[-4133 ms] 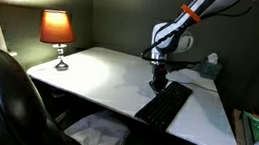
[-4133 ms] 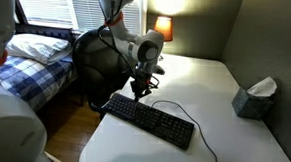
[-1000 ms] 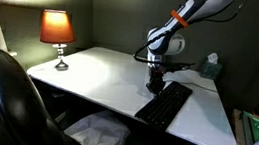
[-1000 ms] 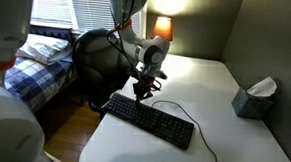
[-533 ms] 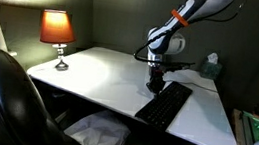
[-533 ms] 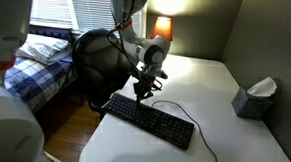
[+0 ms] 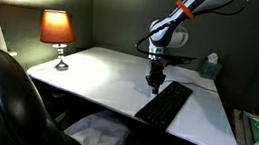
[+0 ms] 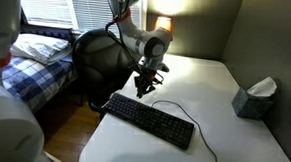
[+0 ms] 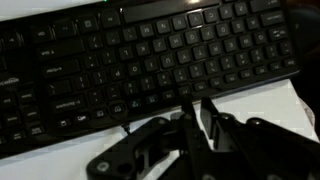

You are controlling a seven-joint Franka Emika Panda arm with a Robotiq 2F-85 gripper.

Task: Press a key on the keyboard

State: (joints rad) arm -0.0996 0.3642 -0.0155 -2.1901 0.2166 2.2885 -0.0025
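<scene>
The long black keyboard (image 7: pixel 166 105) lies on the white desk (image 7: pixel 98 79), also seen in the other exterior view (image 8: pixel 148 119) with its thin cable (image 8: pixel 204 142). My gripper (image 7: pixel 154 86) hangs point-down just above the keyboard's long back edge. In the wrist view the keyboard (image 9: pixel 140 55) fills the upper frame, and the gripper's fingers (image 9: pixel 193 102) sit close together with nothing between them, their tips by the nearest key row. They do not touch a key.
A lit orange lamp (image 7: pixel 57 31) stands at the desk's far corner. A tissue box (image 8: pixel 254 98) sits near the wall. A black office chair (image 7: pixel 6 92) stands beside the desk. A bed (image 8: pixel 31 60) lies beyond.
The arm has risen: the gripper sits slightly higher above the keyboard's long back edge than half a second ago. The keyboard has not moved.
</scene>
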